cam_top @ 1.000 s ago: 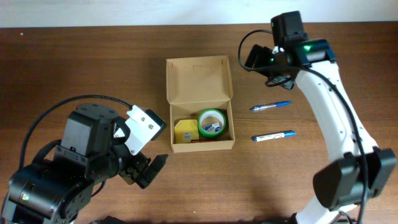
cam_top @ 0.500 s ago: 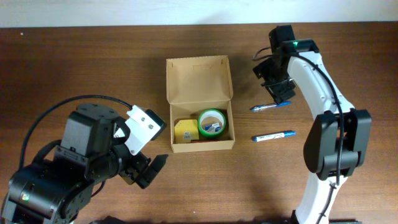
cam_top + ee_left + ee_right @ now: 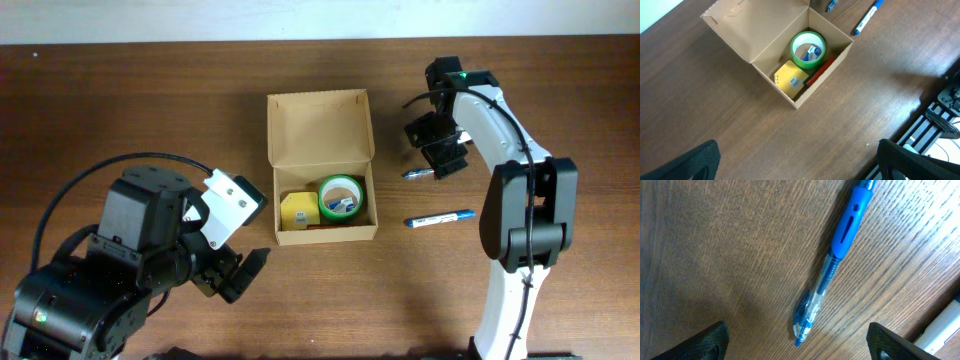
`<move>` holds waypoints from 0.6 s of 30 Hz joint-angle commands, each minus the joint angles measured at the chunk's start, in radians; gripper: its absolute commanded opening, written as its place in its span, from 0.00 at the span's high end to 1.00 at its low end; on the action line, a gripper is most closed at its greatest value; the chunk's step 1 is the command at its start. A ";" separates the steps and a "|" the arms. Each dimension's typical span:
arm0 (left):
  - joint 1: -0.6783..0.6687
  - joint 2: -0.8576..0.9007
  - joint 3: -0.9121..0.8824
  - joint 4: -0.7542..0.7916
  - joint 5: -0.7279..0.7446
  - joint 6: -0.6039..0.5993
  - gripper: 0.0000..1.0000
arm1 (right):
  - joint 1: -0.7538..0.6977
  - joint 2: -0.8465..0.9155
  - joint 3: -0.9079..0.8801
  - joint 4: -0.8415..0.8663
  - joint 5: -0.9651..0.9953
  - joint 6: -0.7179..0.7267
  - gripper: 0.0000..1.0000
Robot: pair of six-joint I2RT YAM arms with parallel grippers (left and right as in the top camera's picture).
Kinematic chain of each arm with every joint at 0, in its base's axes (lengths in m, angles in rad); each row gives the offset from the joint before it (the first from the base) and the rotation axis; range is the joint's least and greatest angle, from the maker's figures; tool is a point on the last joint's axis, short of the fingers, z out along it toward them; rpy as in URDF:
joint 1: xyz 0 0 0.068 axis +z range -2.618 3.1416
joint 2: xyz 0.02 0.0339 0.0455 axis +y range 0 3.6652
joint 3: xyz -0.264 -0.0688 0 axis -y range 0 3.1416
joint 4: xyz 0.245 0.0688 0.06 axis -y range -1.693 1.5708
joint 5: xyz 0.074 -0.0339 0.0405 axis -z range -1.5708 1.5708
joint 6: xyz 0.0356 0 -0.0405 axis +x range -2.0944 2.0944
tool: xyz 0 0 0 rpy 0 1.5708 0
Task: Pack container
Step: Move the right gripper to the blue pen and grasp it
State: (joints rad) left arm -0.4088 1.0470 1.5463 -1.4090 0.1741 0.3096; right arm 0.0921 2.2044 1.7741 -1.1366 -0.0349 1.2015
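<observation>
Container sits near the middle of the bench, a tan cardboard box with its flap lid thrown back toward the far edge. Inside, a green tape roll fills the right half and a yellow block sits in the left half. A red object lies along the near wall; what it is I cannot tell. Bare wood lies all round the box. To its right, well apart from its wall, one blue pen lies flat beneath the right hand. That hand is spread wide astride the pen and touches it nowhere. A second pen lies nearer the front, apart from the first. The left hand hangs off the box's front-left corner, also spread and gripping nothing.
</observation>
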 commanded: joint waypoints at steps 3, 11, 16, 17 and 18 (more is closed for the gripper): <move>0.006 -0.001 -0.002 0.003 -0.006 -0.010 0.01 | -0.008 0.015 -0.049 0.006 0.006 0.008 0.11; 0.006 -0.001 -0.002 0.003 -0.006 -0.010 0.00 | -0.008 0.015 -0.116 0.131 0.022 -0.045 0.19; 0.006 -0.001 -0.002 0.003 -0.006 -0.010 0.00 | -0.008 0.015 -0.156 0.177 0.023 -0.045 0.26; 0.006 -0.001 -0.002 0.003 -0.006 -0.010 0.00 | -0.008 0.015 -0.156 0.180 0.031 -0.045 0.31; 0.006 -0.001 -0.002 0.003 -0.006 -0.010 0.00 | -0.008 0.015 -0.156 0.183 0.039 -0.045 0.35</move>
State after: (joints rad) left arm -0.4088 1.0470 1.5463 -1.4086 0.1745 0.3096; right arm 0.0921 2.2051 1.6321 -0.9703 -0.0216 1.1625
